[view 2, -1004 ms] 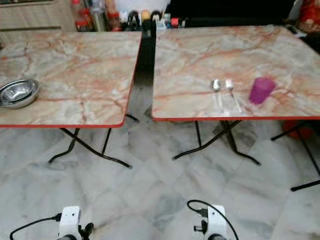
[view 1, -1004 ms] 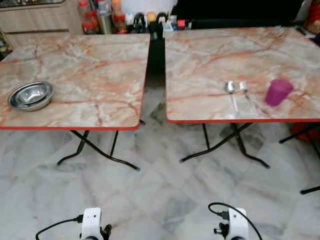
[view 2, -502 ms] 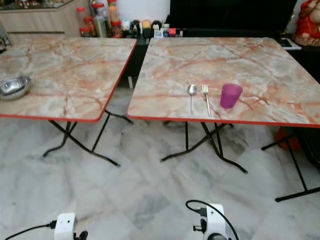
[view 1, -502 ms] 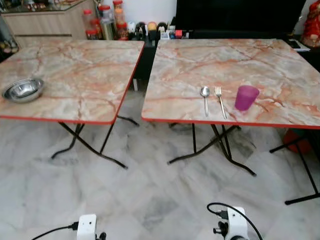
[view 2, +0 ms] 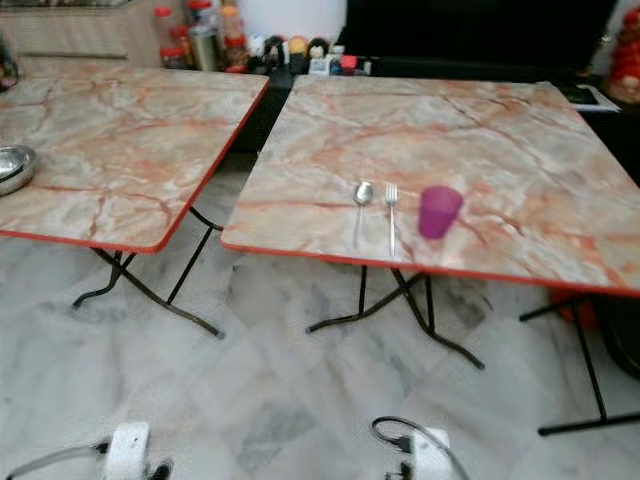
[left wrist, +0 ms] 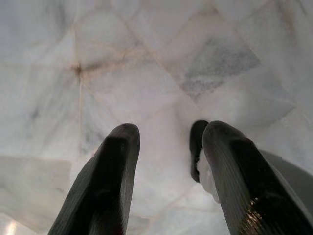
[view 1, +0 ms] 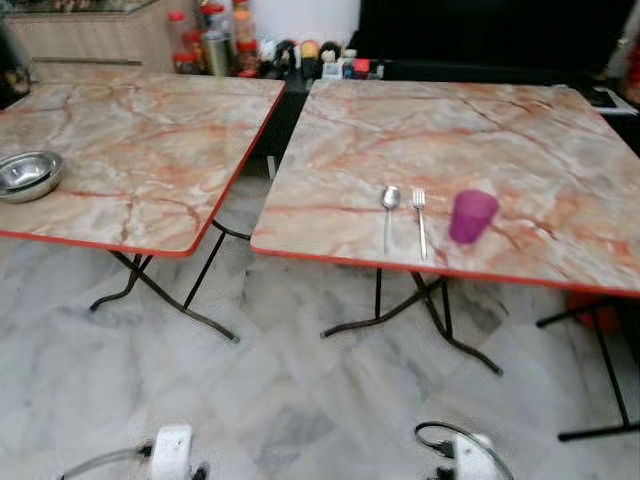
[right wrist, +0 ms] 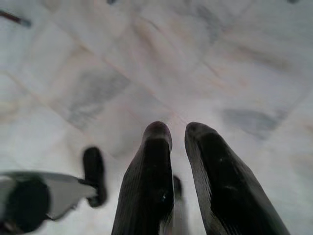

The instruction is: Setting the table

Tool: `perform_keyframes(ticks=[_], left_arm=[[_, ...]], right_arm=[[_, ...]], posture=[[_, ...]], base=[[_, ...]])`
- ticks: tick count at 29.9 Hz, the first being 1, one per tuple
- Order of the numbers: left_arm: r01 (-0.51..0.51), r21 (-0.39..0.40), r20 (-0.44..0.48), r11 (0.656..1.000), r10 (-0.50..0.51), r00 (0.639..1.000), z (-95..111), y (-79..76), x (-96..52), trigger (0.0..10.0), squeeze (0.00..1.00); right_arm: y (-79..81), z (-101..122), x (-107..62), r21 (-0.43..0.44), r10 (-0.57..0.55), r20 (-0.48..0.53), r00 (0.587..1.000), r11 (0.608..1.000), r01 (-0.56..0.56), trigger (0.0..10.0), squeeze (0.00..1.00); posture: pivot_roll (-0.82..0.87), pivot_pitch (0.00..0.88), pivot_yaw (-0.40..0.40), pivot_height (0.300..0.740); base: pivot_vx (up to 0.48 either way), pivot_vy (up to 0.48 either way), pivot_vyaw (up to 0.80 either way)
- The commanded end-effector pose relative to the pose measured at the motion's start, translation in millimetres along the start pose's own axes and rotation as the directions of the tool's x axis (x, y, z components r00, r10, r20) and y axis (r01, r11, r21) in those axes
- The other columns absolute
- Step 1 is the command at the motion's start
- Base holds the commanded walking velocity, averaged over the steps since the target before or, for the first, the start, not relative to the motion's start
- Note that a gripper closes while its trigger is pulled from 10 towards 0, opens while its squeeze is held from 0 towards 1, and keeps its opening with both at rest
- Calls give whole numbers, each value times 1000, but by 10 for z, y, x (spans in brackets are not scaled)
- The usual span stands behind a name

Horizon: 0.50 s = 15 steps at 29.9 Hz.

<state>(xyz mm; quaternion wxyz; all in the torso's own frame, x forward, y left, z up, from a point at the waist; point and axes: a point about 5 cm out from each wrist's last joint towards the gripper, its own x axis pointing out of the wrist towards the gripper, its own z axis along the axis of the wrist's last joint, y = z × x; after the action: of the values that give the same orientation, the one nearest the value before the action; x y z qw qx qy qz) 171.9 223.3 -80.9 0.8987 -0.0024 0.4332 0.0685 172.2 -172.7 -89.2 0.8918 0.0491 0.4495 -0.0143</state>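
Observation:
Two marble-patterned folding tables with red edges stand side by side ahead of me. On the right table (view 1: 520,140), near its front edge, lie a spoon (view 1: 389,205) and a fork (view 1: 420,215) side by side, with an upright purple cup (view 1: 472,216) just right of them. A steel bowl (view 1: 28,175) sits on the left table (view 1: 150,130) at its far left. Both arms hang low over the floor. My left gripper (left wrist: 171,134) is open with nothing between its fingers. My right gripper (right wrist: 178,129) is partly open, also holding nothing.
A narrow gap separates the tables, and their black folding legs (view 1: 420,310) splay out over the marble floor (view 1: 300,400). Bottles and jars (view 1: 215,45) line the back beside a dark cabinet (view 1: 480,35). A red object (view 1: 590,300) sits under the right table's right side.
The tables have shifted left while the back has hardly moved: the camera has moved to the right. The bowl, cutlery and cup hold their places on the tables.

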Motion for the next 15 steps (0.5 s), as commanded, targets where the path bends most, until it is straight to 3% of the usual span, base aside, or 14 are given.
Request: perform_keyframes(ticks=[1, 4, 13, 15], left_arm=[[22, 2, 16, 1000, -22, 1000, 70, -80, 23, 10000, 0], [21, 4, 18, 1000, -21, 1000, 79, -80, 25, 10000, 0], [13, 8, 12, 1000, -13, 1000, 57, -57, 19, 10000, 0], [12, 5, 10, 1000, -12, 1000, 50, -55, 17, 10000, 0]], right_arm=[[-145, -108, -43, 7, -44, -31, 999, 999, 44, 10000, 0], [-149, -96, -40, 3, -45, -29, 999, 999, 45, 10000, 0], [-92, -83, -25, 3, -47, -36, 998, 999, 47, 10000, 0], [-73, -79, -21, 7, -46, -34, 998, 999, 46, 10000, 0]], posture=[[-64, 85, 3, 740], [-63, 96, 2, 740], [-62, 132, 2, 740], [-61, 136, 2, 740]], base=[[420, 0, 0], [420, 0, 0], [304, -365, 0], [0, -424, 0]])
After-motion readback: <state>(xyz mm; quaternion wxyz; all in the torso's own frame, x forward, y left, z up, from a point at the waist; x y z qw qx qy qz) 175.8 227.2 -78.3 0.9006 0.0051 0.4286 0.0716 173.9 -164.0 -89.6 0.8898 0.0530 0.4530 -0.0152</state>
